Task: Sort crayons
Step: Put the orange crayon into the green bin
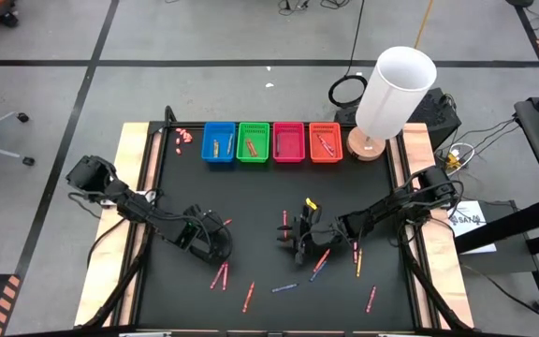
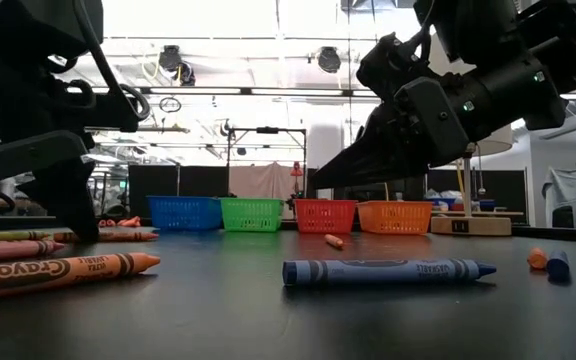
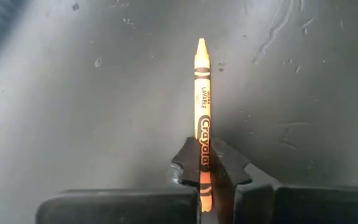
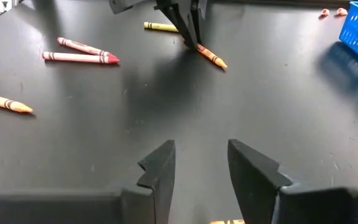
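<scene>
The left gripper [image 3: 202, 177] has its fingers pinched on the blunt end of an orange crayon [image 3: 202, 106], which lies flat on the black desk [image 1: 260, 201] toward its left side, with most of its length and its tip sticking out ahead of the fingers. The hold is short and off-centre, so on a lift the crayon could pivot, droop at the tip or slide out, and a hard squeeze on a wax stick might snap it. The left arm reaches in low from the desk's left edge, its wrist bent down so the fingers meet the surface. The right gripper [image 4: 199, 171] hovers just above the middle of the desk with its jaws apart and nothing between them, pointed toward the left one. Other crayons [image 1: 288, 286] lie scattered on the near half, well apart from the four baskets [image 1: 271, 142] at the far edge.
</scene>
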Motion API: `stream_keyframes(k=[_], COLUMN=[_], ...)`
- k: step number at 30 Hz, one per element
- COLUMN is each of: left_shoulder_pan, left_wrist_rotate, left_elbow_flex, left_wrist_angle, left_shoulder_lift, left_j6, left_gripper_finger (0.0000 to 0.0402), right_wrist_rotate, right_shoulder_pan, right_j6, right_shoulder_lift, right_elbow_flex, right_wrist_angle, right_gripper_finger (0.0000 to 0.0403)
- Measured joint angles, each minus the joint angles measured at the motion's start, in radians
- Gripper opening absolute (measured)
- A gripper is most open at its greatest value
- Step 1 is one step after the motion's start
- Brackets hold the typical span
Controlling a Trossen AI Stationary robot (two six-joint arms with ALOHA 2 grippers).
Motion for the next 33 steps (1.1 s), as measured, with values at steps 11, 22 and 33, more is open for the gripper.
stream_keyframes(k=[11,22,33], left_shoulder_pan=[0.003,0.036,0.081], left_wrist_rotate=[-0.077,-0.181,-0.162], left_elbow_flex=[0.033,0.189,0.413], left_wrist_angle=[-0.026,-0.026,-0.001], left_shoulder_lift=[0.004,0.002,0.001], left_j6=[0.030,0.264,0.848], left_gripper_finger=[0.0017,0.0018,0.0018], right_wrist_rotate=[0.000,-0.001,0.002], right_shoulder_pan=[0.000,0.010,0.041], right_j6=[0.000,0.018,-0.032], right_shoulder_lift=[0.000,0.000,-0.022], right_elbow_flex=[0.000,0.000,0.000], right_wrist_angle=[0.001,-0.013,-0.132], right_gripper_finger=[0.0134,0.0134,0.0134])
